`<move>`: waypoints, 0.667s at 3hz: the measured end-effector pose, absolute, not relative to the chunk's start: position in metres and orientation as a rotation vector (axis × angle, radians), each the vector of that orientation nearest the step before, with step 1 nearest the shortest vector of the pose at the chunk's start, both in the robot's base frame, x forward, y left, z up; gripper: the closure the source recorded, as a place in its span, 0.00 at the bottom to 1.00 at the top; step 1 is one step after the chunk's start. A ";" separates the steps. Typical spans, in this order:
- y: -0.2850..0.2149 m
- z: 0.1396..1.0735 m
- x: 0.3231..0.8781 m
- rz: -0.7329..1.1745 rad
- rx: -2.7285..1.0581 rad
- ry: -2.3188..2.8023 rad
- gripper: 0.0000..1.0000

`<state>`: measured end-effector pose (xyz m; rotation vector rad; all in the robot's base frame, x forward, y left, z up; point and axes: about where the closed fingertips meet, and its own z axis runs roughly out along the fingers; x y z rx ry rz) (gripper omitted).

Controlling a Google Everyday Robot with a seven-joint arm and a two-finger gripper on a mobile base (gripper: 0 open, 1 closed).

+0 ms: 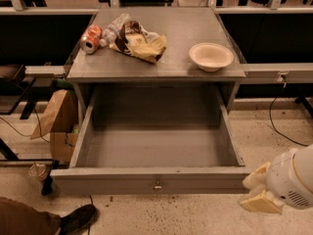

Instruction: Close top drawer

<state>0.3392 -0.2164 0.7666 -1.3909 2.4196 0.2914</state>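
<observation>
The top drawer (pixel 122 182) is a wide, deep grey drawer pulled fully out toward me, empty inside, with a small metal knob (pixel 157 185) at the centre of its flat front panel. My gripper (pixel 258 192) is at the lower right, low and just beyond the right end of the drawer's front panel, with its cream fingers (pixel 256 176) pointing left toward that end. The white arm (pixel 297 177) behind it fills the right edge of the view.
On the grey cabinet top (pixel 171 58) lie an orange can (pixel 91 38), a plastic bottle (pixel 112 31), a crumpled chip bag (pixel 141 44) and a white bowl (pixel 211 56). An open cardboard box stands at the left. A person's shoe (pixel 78 218) is at bottom left.
</observation>
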 end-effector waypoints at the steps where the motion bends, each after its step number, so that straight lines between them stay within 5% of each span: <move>1: -0.175 0.703 0.340 0.452 -1.384 2.448 0.87; 2: -0.152 0.668 0.351 0.523 -1.372 2.458 1.00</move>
